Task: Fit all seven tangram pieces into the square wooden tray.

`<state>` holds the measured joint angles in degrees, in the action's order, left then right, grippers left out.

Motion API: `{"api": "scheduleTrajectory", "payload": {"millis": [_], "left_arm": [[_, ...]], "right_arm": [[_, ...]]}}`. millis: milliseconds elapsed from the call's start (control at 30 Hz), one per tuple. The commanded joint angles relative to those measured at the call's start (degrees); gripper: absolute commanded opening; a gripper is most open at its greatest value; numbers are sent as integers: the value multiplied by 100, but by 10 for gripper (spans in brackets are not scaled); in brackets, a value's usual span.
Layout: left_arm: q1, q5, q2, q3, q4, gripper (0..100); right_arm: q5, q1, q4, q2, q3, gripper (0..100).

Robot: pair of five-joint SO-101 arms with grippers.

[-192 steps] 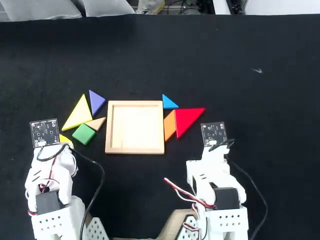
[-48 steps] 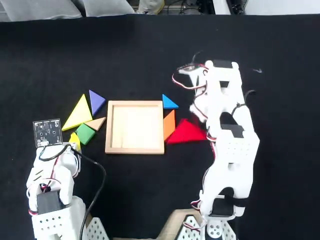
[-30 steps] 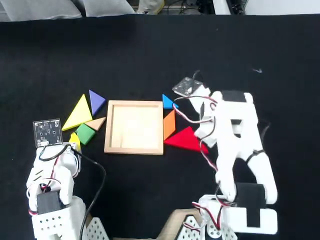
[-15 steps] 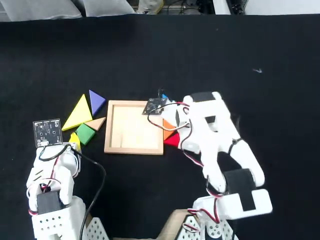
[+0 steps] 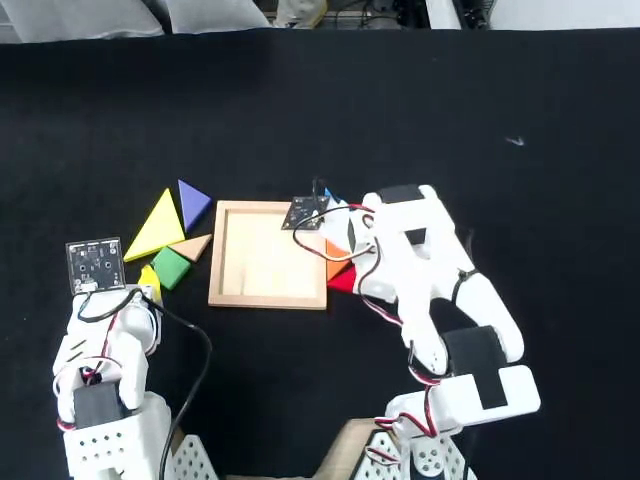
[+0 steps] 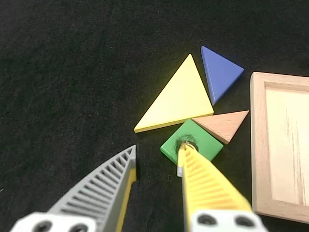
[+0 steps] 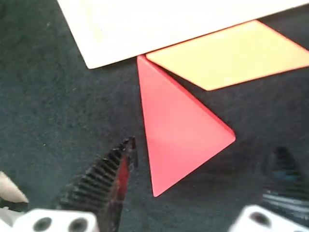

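Right hand (image 7: 205, 150): was spread open astride red triangle (image 7: 178, 140)
Left hand (image 6: 158, 147): was left open too
Risk: triangle could've been shoved off if pinched crooked

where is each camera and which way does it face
High view: fixed above the table, looking down at the wooden tray; the left arm and right arm show.
Left wrist view: on the left arm's wrist, looking down at the green square and yellow triangle; the open left gripper shows.
Right wrist view: on the right arm's wrist, looking down at the red triangle; the open right gripper shows.
Shared: all three show the wooden tray; high and left wrist views share the green square.
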<state>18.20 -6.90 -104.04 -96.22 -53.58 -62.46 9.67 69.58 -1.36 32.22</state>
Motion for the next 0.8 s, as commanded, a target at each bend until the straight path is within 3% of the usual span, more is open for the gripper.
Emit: {"api": "scheduleTrajectory", "payload": {"millis": [0,367,767], "left_arm": [[-22,9,-44,-110,0,148],[-40,9,-44,-110,0,148],[-57,9,-44,-110,0,148]], "right_arm": [[-97,79,-62,22,-48,448],[-132,334,-571,-505,180,448],[-132,18,-167,-1086,-497,448]]}}
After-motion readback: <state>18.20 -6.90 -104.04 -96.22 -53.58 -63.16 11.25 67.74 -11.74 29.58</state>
